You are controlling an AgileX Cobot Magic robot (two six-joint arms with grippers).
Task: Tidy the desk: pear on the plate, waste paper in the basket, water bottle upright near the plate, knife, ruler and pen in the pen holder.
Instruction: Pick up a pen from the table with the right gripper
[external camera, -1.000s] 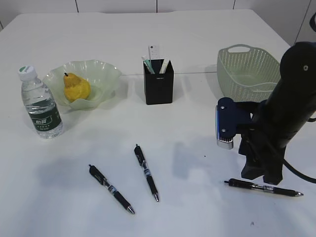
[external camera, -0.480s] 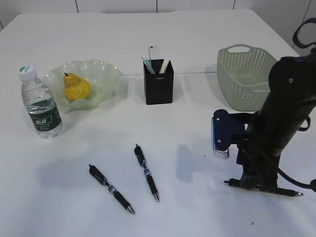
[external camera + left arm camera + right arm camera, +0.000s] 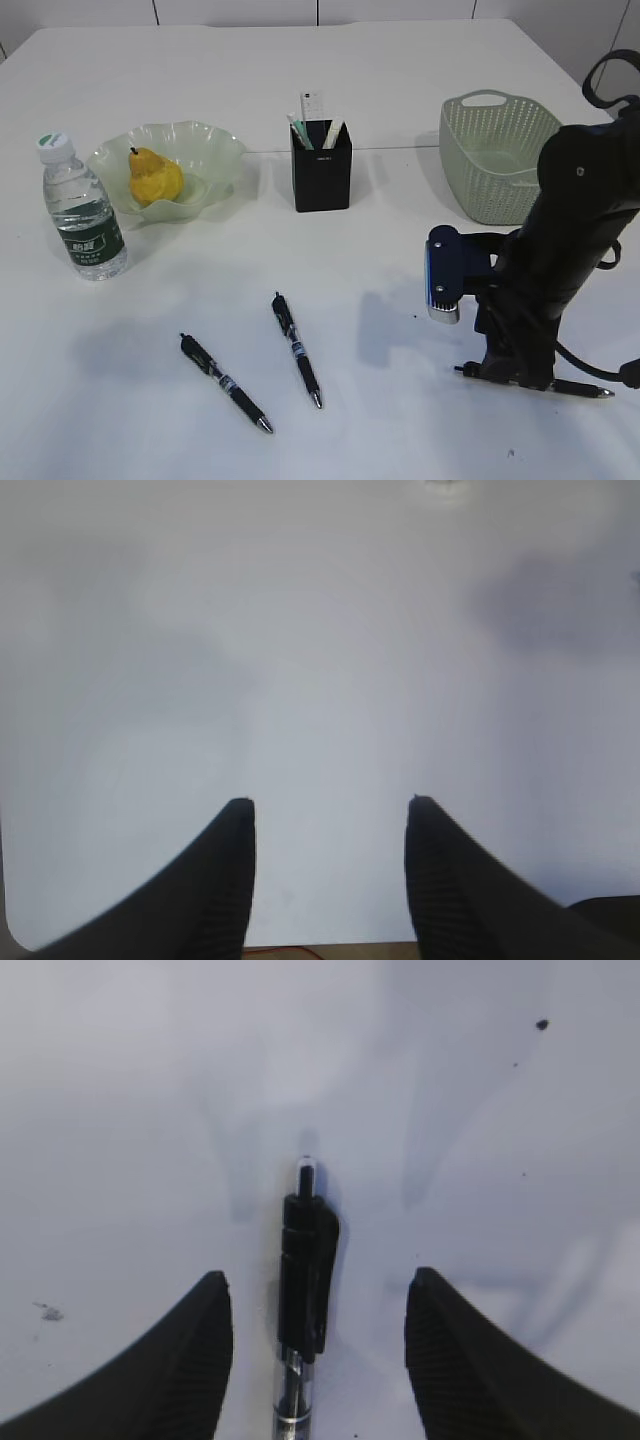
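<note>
Under the right arm, most of a pen (image 3: 575,387) is hidden; the right hand (image 3: 315,1350) straddles it, fingers apart, not clamped. Left hand (image 3: 330,865) gapes over bare white bench (image 3: 400,80). Two pens (image 3: 296,349) lie loose.

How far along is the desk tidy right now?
Done: the pear sits on the plate, and the water bottle stands upright beside it. The pen holder already has items in it. In hand: the right gripper, open, straddles the right pen, not yet closed. Left: that pen plus two more pens on the desk.
</note>
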